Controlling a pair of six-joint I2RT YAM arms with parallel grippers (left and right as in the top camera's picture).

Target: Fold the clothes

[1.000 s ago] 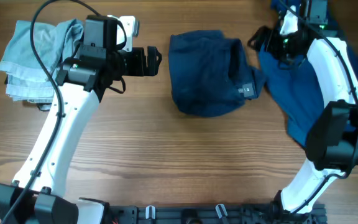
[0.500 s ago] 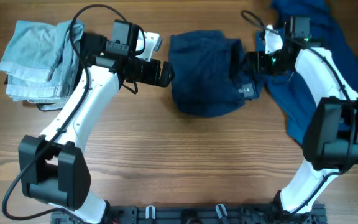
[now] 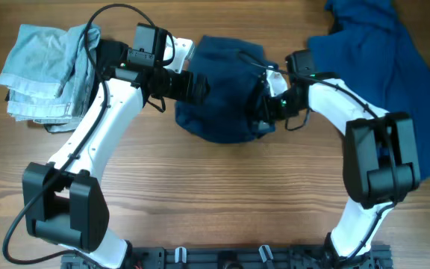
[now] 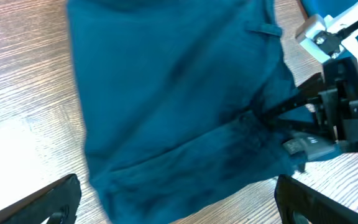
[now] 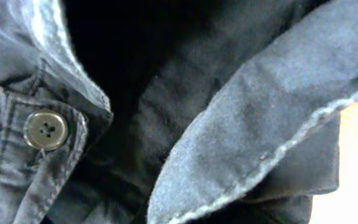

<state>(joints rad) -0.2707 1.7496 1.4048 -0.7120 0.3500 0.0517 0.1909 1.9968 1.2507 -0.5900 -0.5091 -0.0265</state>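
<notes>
Table: wood top, with the folded navy garment at centre back.
Left gripper: jaws spread wide, holding nothing, facing the bundle's left edge, probably to brace it.
Right gripper: nosed into the bundle's right edge near the button; can't tell its grip.
Pale denim stack: far left, looks done.
Loose navy garment: far right, unfolded, likely queued.

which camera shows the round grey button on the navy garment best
The right wrist view: the round grey four-hole button sits close up, sewn on the dark navy cloth garment. The overhead and left wrist views show that garment bunched, but no button can be made out.
</notes>
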